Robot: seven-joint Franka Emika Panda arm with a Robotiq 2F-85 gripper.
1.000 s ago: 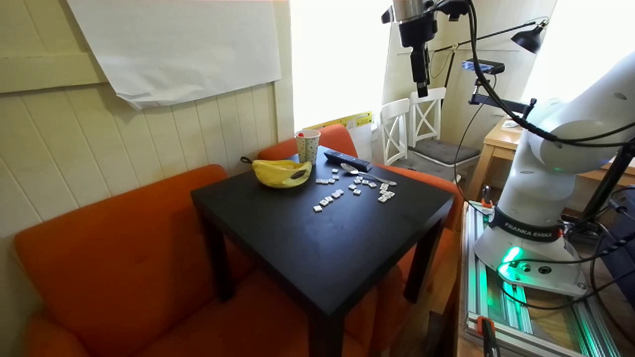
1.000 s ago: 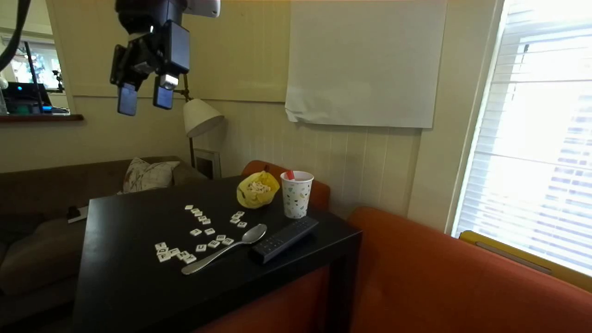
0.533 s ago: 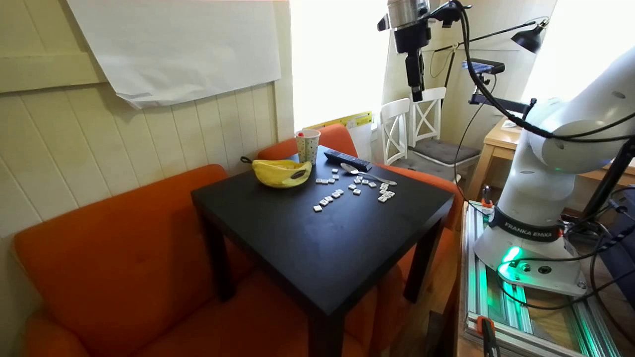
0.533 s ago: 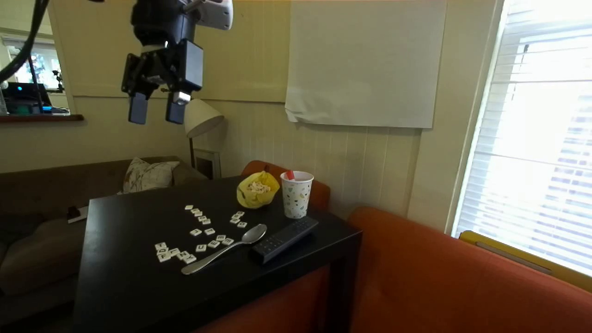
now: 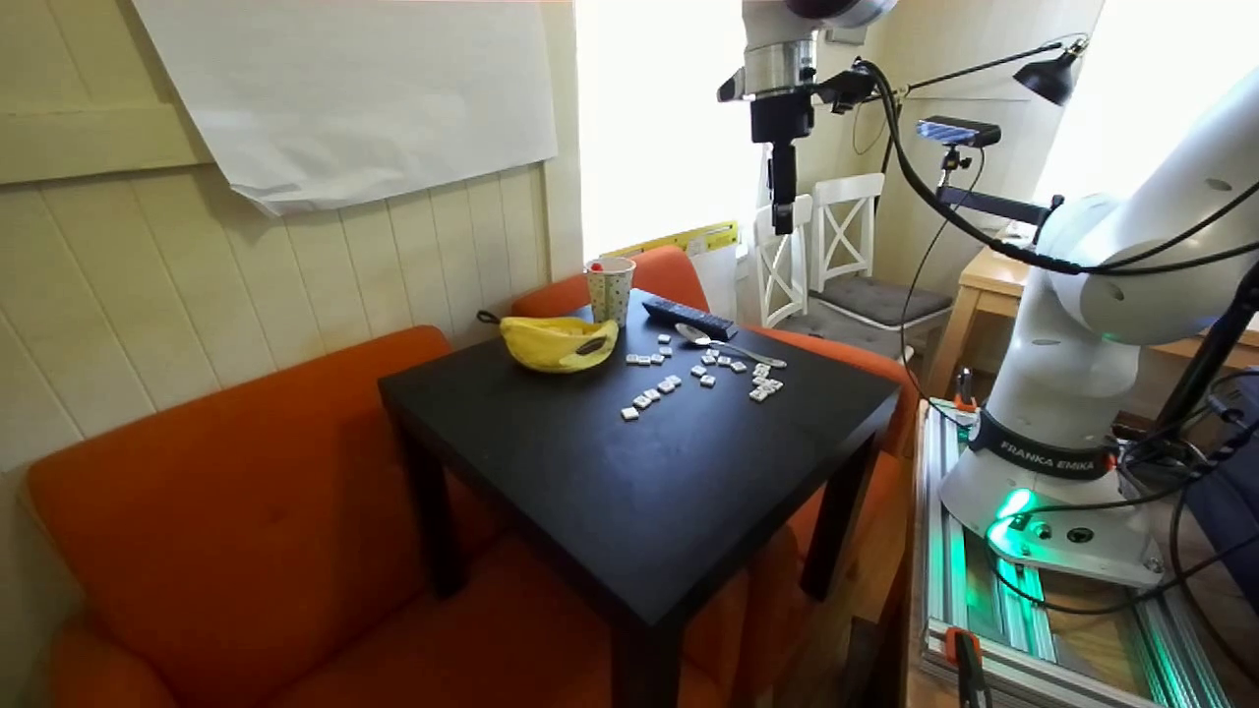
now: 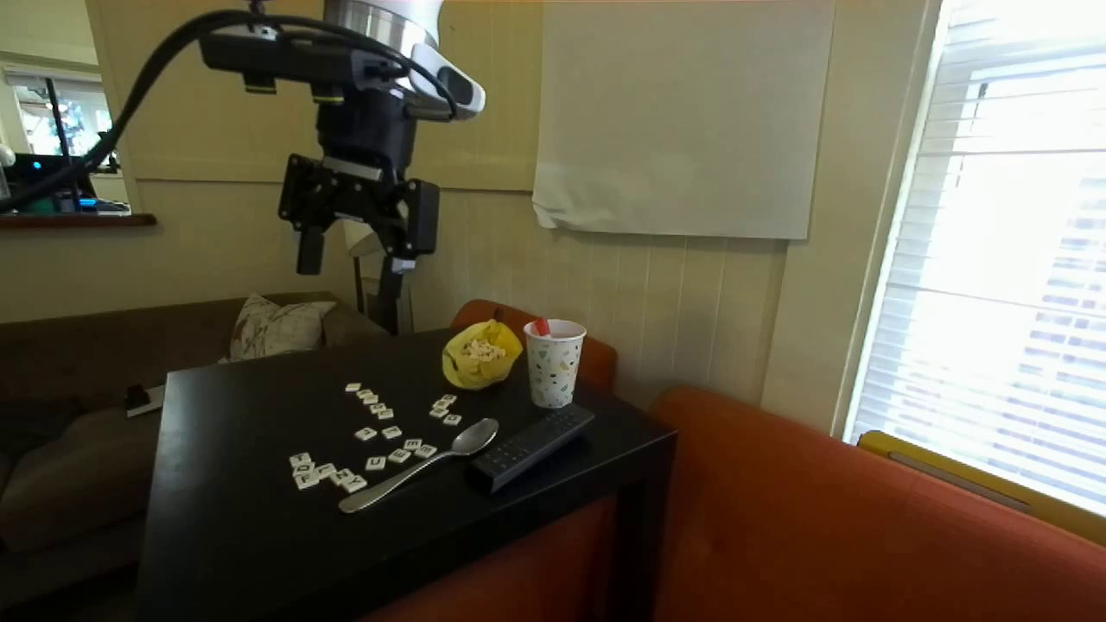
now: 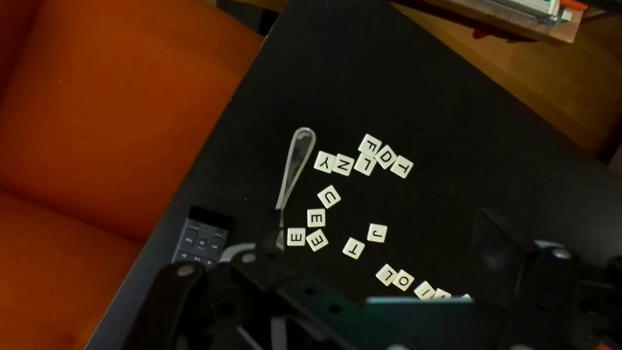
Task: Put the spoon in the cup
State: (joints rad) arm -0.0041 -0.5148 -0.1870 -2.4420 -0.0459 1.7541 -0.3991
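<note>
The spoon [image 6: 423, 466] is silver and lies on the black table [image 5: 639, 492], its bowl toward the remote. It also shows in an exterior view [image 5: 748, 354]. In the wrist view its handle [image 7: 298, 153] shows, but my left-hand finger hides its bowl end. The cup [image 6: 554, 367] is a pale tumbler with coloured specks and a red item at its rim. It stands upright near the table's far corner [image 5: 612, 295], out of the wrist view. My gripper [image 6: 350, 281] is open, empty and pointing down, well above the table. In the wrist view its fingers [image 7: 384, 233] are wide apart.
A black remote [image 6: 531, 447] lies beside the spoon's bowl, near the cup. Several white letter tiles [image 7: 343, 165] lie scattered along the spoon. The yellow banana-like dish [image 5: 559, 349] stands beside the cup. Orange seats [image 5: 246, 511] surround the table.
My gripper has moved down and turned, from tilted to pointing nearly straight down. It has moved left in one exterior view and right in the other. Spoon and cup have not moved.
</note>
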